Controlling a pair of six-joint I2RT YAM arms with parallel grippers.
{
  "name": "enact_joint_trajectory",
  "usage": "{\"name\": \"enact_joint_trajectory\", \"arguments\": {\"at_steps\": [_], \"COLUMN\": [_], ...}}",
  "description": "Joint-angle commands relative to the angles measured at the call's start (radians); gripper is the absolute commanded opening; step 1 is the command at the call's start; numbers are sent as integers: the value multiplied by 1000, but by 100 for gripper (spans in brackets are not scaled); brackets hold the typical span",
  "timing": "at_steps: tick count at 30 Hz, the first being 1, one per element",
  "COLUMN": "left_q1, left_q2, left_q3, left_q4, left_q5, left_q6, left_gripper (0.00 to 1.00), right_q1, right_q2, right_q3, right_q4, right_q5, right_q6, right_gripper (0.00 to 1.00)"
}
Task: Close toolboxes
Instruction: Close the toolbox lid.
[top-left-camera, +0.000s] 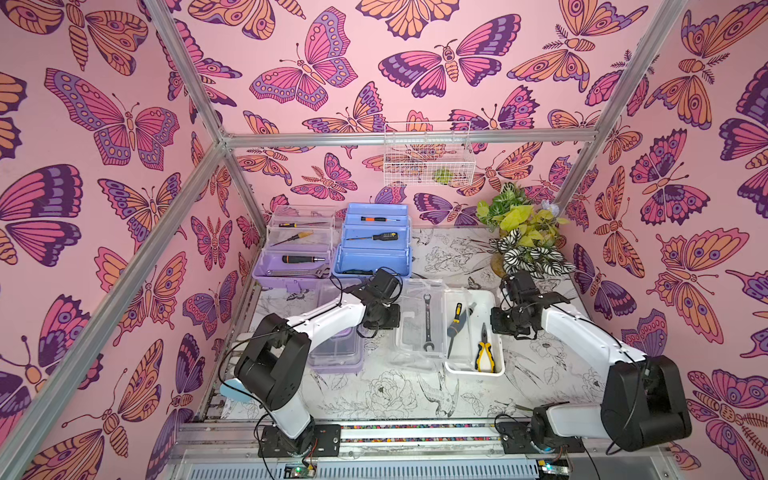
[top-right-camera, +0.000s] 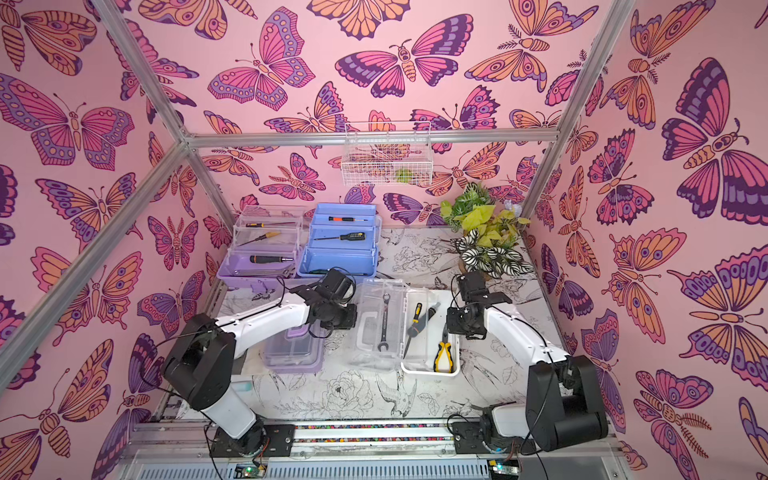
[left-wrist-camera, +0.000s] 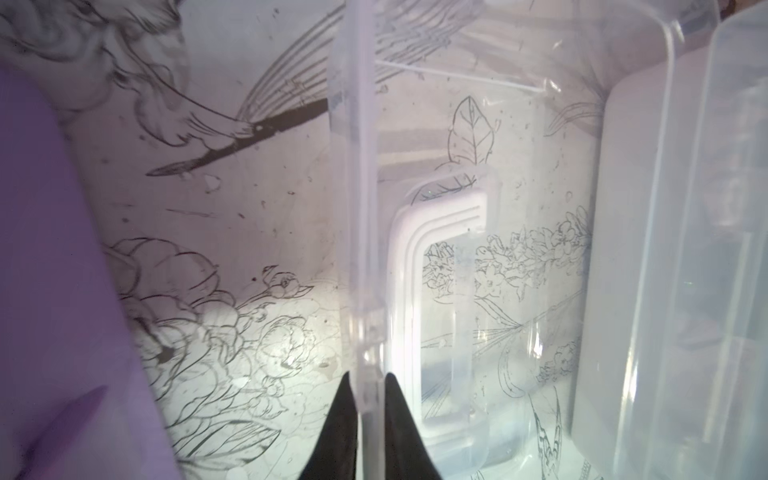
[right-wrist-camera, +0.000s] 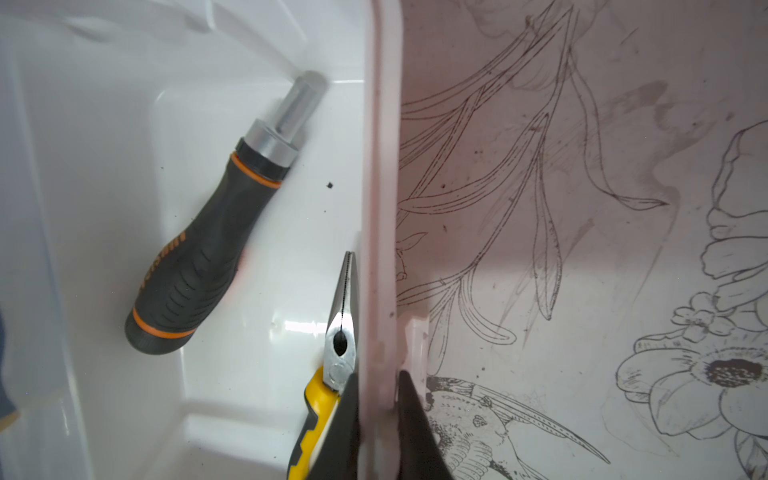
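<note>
White with black line drawings of birds and flowers, the bench (top-left-camera: 395, 395) carries all four toolboxes. At the back, against the wall, the back lilac box (top-left-camera: 266, 272) and the blue box (top-left-camera: 374, 259) stand side by side. Both are open, with their tiers stepped up and screwdrivers lying in the trays. Nearer, on the left, the near lilac box (top-left-camera: 336, 355) sits with its clear top down, partly under the left arm. To its right, near the middle of the bench, the white box (top-left-camera: 467, 332) is open. Its clear lid (top-left-camera: 409, 332) is swung out to the left beside it.

In the left wrist view, the left pincer (left-wrist-camera: 368, 386) is pressed onto the lid's raised outer edge, with one black tip on each side of the clear plastic. The near lilac box is just beside it. In the right wrist view, the right pincer (right-wrist-camera: 376, 382) pinches the white box's outer side wall, with one tip inside and one outside.

A wrench (top-left-camera: 427, 322) lies in the lid. Inside the white box lie a grey driver (right-wrist-camera: 199, 257) with orange rings and yellow-handled pliers (right-wrist-camera: 340, 332). The pliers' nose lies along the gripped wall, just beside the inner tip.
</note>
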Motion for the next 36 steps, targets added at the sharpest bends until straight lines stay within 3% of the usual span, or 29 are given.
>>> {"name": "enact_joint_trajectory", "arguments": {"at_steps": [1, 9, 20, 24, 32, 36], "left_q1": [-37, -82, -174, -209, -237, -264], "left_q2": [-57, -81, -184, -179, -137, -123], "left_q3": [78, 188, 214, 224, 260, 286], "left_q4": [-140, -369, -418, -417, -408, -390], "left_q5": [-130, -369, -467, -457, -404, -374], "left_q6": [61, 96, 88, 71, 75, 81], "left_gripper": [12, 10, 10, 27, 38, 51], "right_q1": [34, 227, 435, 470, 468, 445], "right_q2": [4, 57, 207, 276, 264, 227], "right_q3": [4, 24, 113, 148, 134, 115], "right_q4": [44, 112, 343, 361, 377, 365], "right_q5": [-120, -138, -262, -270, -290, -288], "right_q6": [24, 99, 285, 308, 333, 340], "right_gripper": [1, 0, 0, 0, 5, 11]}}
